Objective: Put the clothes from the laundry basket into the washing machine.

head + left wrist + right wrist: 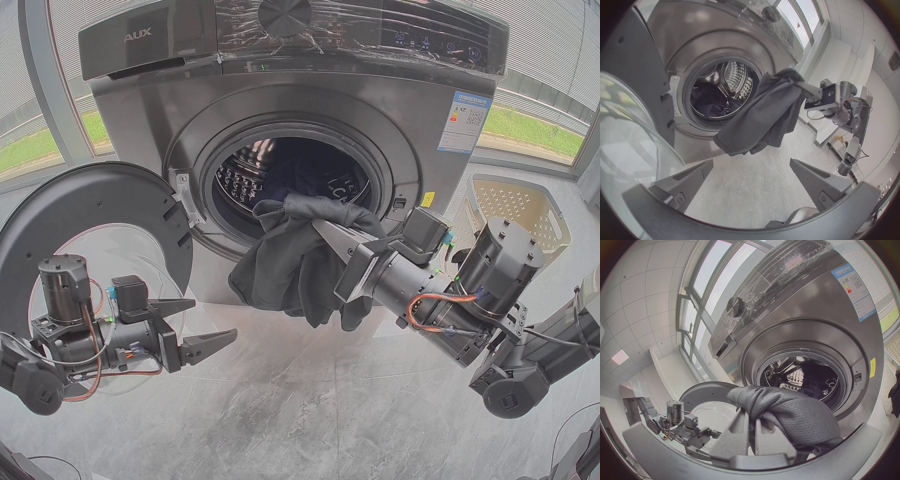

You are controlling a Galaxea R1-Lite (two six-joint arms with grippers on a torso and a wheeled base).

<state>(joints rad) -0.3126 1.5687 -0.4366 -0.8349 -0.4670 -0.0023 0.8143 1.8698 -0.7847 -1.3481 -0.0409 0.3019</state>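
Observation:
My right gripper (320,226) is shut on a dark grey garment (294,262), held just in front of the lower edge of the washing machine's round opening (294,181). The cloth drapes over the fingers and hangs down toward the floor; the left wrist view shows the garment (762,115) dangling from the right gripper (800,86). In the right wrist view the garment (790,412) bunches over the shut fingers (768,440). Dark clothes (312,178) lie inside the drum. My left gripper (215,322) stands open and holds nothing, low at the left in front of the open door (94,212).
A beige laundry basket (531,206) stands on the floor right of the machine, partly behind my right arm. The machine's door is swung wide to the left. Grey tiled floor (300,406) lies free in front of the machine.

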